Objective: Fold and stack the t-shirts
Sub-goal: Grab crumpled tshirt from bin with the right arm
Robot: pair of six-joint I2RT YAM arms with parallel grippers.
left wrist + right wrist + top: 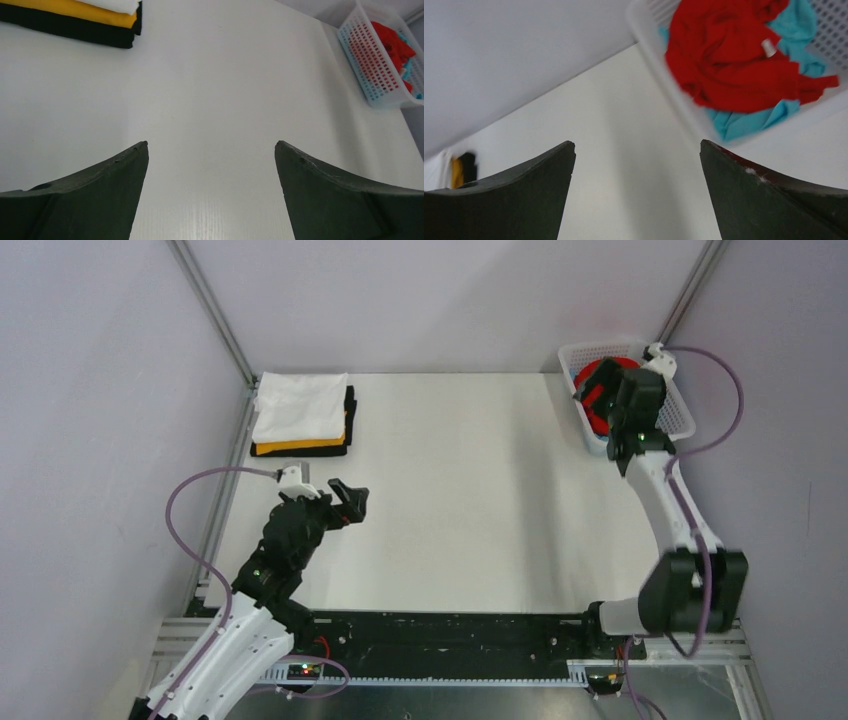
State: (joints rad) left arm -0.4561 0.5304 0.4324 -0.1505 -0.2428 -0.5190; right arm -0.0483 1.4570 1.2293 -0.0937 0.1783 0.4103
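The red t-shirt (734, 55) lies crumpled on the turquoise t-shirt (749, 122) in the white mesh basket (659, 50) at the table's back right. My right gripper (636, 145) is open and empty, and in the top view it (597, 400) hovers over the basket's left side and the red t-shirt (605, 372). The white t-shirt (300, 405), yellow-orange t-shirt (300, 446) and black t-shirt (349, 420) lie folded in a stack at the back left. My left gripper (350, 502) is open and empty above the table's left side.
The basket (682, 418) stands against the right wall. The left wrist view shows the folded stack (75, 27) at upper left and the basket (372, 65) at upper right, with the left gripper (211, 145) over bare white tabletop (215, 90). Metal frame posts stand at the back corners.
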